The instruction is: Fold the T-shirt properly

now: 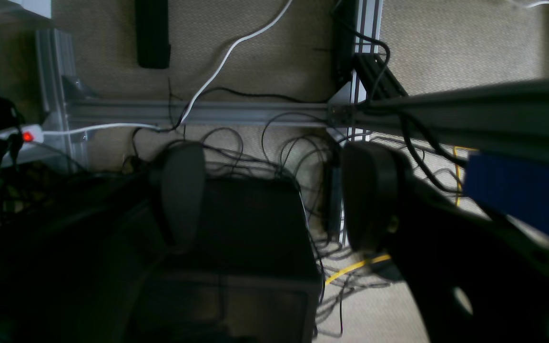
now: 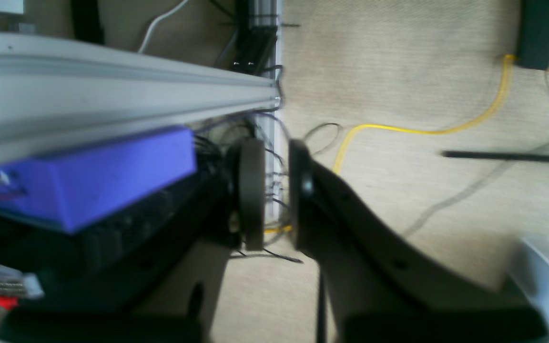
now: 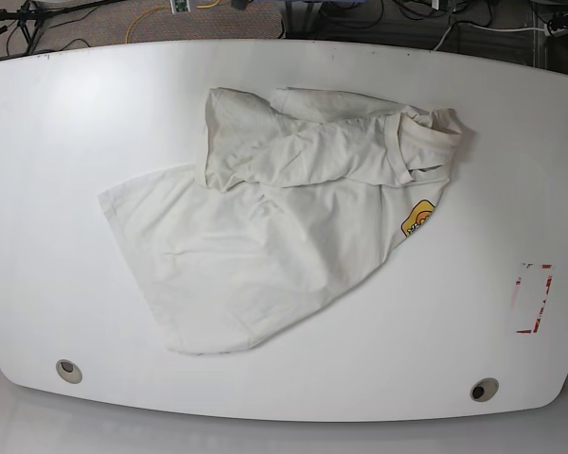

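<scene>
We see the T-shirt crumpled mid-counter, logo at its right edge, left fingers spread wide over floor cables, right fingers narrowly apart, both empty

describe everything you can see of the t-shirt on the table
The T-shirt is off-white, soft cotton by its look, lying crumpled and unfolded on the white table. Its upper part is bunched and folded over itself toward the far edge, the lower body spread flatter toward the near left. A yellow-and-orange logo patch shows at its right edge. Neither gripper touches it.
</scene>
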You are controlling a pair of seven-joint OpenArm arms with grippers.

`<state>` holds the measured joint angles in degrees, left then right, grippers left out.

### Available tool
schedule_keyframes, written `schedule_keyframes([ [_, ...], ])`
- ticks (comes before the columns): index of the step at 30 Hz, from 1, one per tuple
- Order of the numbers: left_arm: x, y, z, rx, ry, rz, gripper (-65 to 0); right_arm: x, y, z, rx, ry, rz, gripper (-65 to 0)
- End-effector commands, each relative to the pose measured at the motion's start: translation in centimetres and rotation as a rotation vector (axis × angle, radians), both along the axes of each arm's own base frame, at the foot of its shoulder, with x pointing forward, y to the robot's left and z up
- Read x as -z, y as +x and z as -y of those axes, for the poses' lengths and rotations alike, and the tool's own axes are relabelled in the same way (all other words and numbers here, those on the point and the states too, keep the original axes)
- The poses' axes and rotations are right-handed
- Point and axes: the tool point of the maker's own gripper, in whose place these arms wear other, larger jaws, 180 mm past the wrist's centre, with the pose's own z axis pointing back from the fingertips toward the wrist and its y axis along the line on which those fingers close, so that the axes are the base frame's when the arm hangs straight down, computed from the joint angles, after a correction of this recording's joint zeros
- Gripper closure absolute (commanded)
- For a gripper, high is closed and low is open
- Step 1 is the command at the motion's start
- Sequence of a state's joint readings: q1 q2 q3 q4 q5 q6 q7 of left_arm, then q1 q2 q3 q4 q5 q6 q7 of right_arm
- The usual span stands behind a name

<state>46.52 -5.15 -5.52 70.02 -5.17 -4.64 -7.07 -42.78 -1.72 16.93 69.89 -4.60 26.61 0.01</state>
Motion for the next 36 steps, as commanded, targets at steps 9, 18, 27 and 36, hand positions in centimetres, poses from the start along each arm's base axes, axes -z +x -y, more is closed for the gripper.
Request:
schedule_keyframes([
  [9, 1.0, 0.2, -0.1, -0.006, 0.000, -0.008, -41.0, 1.0, 0.3, 0.3, 0.011, 0.009, -0.006, -8.4],
  [18, 1.3, 0.4, 0.6, 0.011, -0.015, -0.009, -41.0, 1.2, 0.0, 0.3, 0.012, 0.010, -0.017, -8.4],
  [27, 1.3, 0.2, 0.6, 0.010, -0.015, -0.015, -41.0, 1.2, -0.2, 0.3, 0.013, 0.011, -0.020, -8.4],
  [36, 2.6, 0.2, 0.8, 0.015, -0.019, -0.040, -41.3, 2.6, 0.1, -0.2, 0.027, 0.032, -0.048, -8.4],
])
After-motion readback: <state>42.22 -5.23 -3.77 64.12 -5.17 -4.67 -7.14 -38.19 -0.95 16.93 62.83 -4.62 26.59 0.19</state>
